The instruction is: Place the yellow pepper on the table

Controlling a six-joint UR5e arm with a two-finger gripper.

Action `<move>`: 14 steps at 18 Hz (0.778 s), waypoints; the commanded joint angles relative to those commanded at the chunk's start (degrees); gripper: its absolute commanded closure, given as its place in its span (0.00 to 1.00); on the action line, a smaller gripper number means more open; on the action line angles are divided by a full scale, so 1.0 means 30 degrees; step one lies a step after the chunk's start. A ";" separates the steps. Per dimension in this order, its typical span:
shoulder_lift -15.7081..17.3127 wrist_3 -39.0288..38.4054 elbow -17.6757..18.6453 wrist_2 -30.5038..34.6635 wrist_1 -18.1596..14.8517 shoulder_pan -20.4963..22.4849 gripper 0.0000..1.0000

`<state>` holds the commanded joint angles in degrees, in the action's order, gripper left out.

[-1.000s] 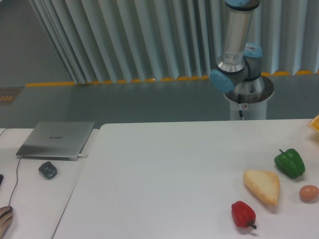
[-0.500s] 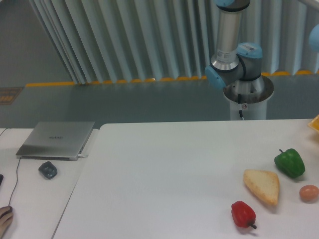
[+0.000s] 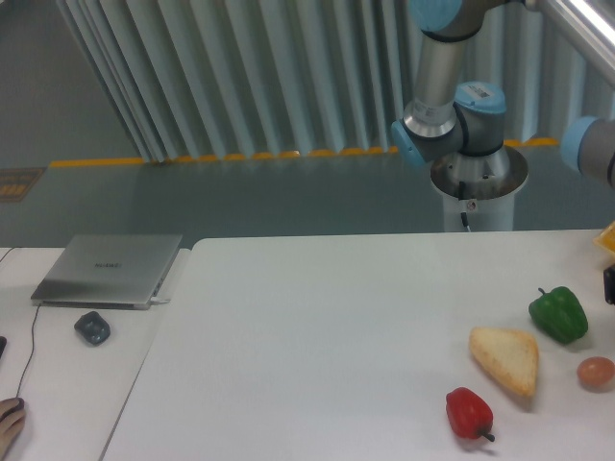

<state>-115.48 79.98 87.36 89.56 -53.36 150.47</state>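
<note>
1. Barely a sliver of the smooth yellow-orange pepper [image 3: 607,236] showed at the frame's right edge, above the white worktop [image 3: 336,327].
2. Pincer state: I couldn't tell.
3. I judged that a blind approach risked knocking the glossy green pepper [image 3: 558,314].

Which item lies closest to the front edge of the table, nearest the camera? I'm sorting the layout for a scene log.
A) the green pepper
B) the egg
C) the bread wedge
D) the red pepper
D: the red pepper sits lowest in the camera view, in front of the bread wedge, the egg and the green pepper on the table.
</note>
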 joint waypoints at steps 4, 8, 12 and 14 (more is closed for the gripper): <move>-0.0501 0.0000 0.0029 0.0410 0.0677 -0.0089 0.75; -0.0618 0.0000 0.0029 0.0587 0.0677 -0.0353 0.54; -0.0501 0.0204 0.0029 0.0587 0.0706 -0.0353 0.01; -0.0268 0.0263 0.0146 0.0587 0.0677 -0.0353 0.00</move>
<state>-116.28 80.77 87.80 91.32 -51.33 149.41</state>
